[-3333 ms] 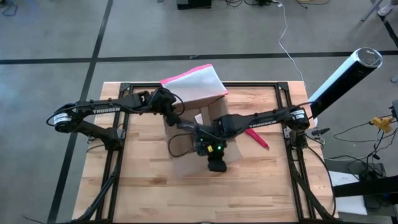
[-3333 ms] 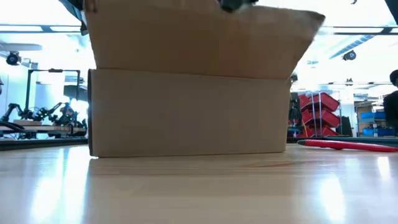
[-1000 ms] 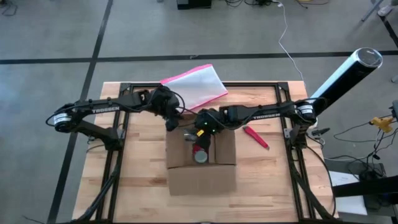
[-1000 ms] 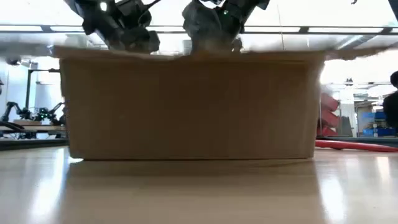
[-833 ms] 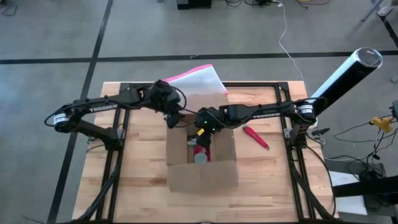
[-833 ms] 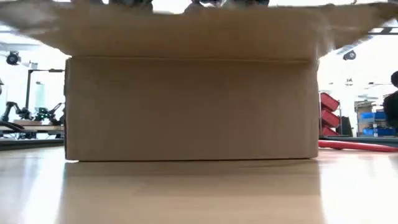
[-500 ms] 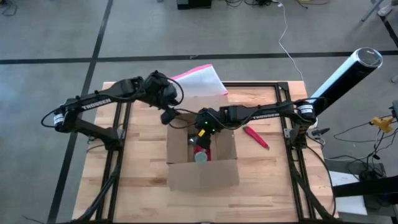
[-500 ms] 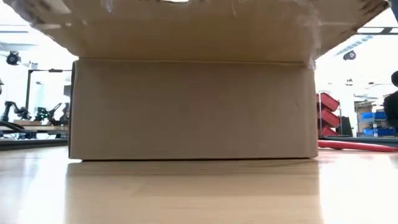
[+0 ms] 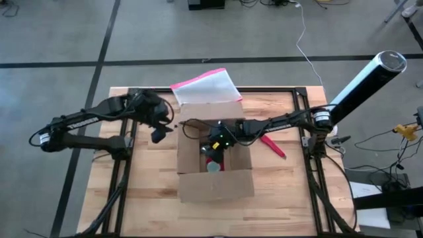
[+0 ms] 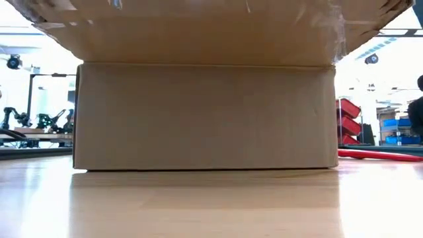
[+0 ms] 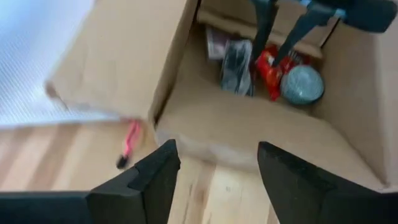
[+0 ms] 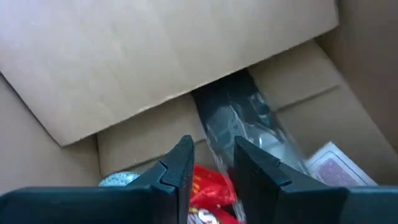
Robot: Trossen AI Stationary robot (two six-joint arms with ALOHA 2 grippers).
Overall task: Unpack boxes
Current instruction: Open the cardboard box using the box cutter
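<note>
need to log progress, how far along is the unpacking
Done: the cardboard box is open, flaps spread. In hand: the right gripper reaches inside, jaws open over a red packet; nothing gripped yet. The left gripper hangs outside the box, jaws open. Left: the red packet, a clear-wrapped dark item and a round grey thing all remain inside.

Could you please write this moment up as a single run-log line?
box: flaps open | right claw: open, inside box above red packet | left claw: open, left of box, empty
</note>
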